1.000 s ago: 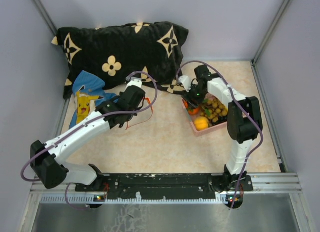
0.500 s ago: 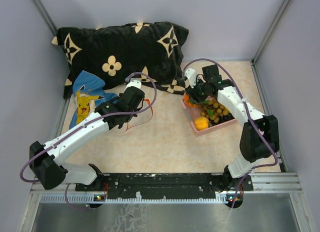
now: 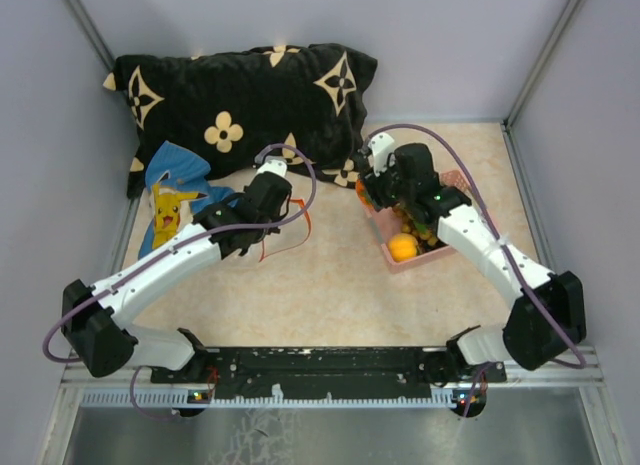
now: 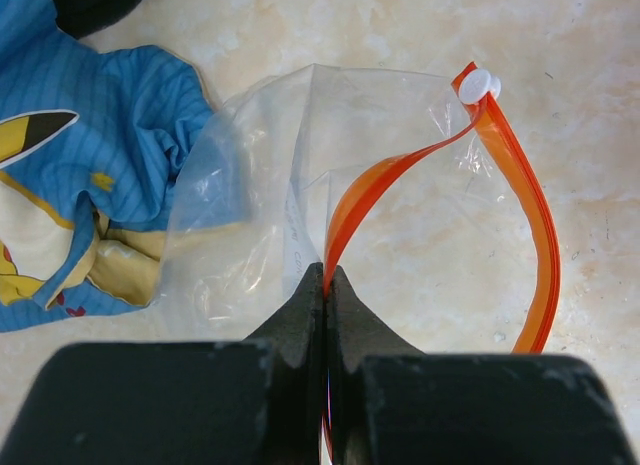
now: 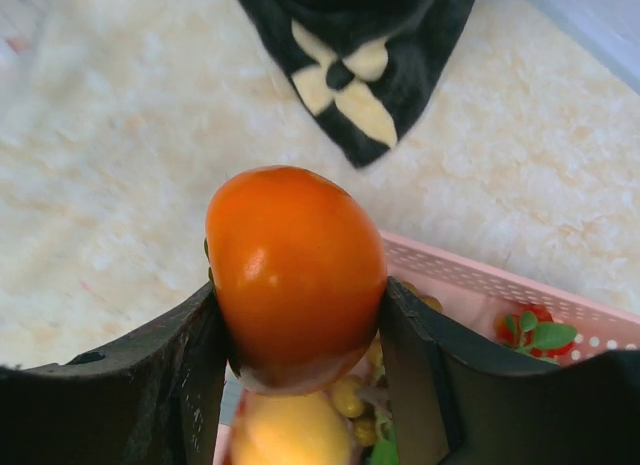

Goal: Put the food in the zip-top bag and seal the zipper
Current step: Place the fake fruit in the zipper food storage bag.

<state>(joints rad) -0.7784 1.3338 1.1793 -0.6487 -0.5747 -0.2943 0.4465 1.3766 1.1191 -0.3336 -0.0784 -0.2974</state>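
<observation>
**A:** Why does the left gripper (image 4: pixel 326 285) pinch the zipper (image 4: pixel 522 190) like that?

**B:** It is clamped tight on 1 lip of the orange-red strip and holds it up. The other lip bows away, so the zip-top bag (image 4: pixel 250 205) gapes in a loop. The bag's body lies on the table (image 4: pixel 560 35), its edge touching the blue cartoon cloth (image 4: pixel 90 135).

**A:** And the right gripper (image 5: pixel 298 290)?

**B:** Its 2 fingers hold the orange citrus (image 5: pixel 295 235) by its sides, partly spread around it, above the end of the pink basket (image 5: pixel 480 285). I judge it is lifted that high to clear the basket wall.

**A:** Where is the other food?

**B:** In the basket: the lemon (image 3: pixel 403 248), the cluster of brownish balls (image 5: pixel 352 395), and a red and green bit (image 5: pixel 535 330). I see none in the bag.

**A:** What matters next?

**B:** Probably aim. The bag is well apart from the basket, and its mouth looks barely wider than the fruit.
</observation>
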